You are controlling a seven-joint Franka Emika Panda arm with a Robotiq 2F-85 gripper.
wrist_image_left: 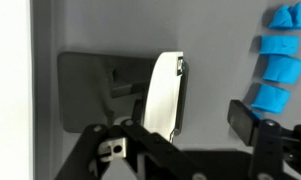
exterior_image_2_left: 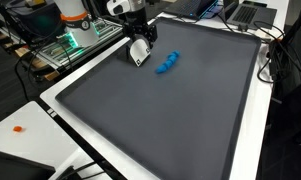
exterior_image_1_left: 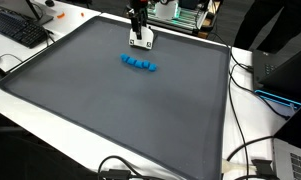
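Jaws apart, seen only at wrist, white piece (wrist_image_left: 166,95) ahead, blue blocks (exterior_image_1_left: 140,64) beside

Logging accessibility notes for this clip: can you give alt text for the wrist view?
A narrow white object sits on the grey mat between wide-open jaws, casting a shadow to its left. A column of blue blocks lies at the right edge.
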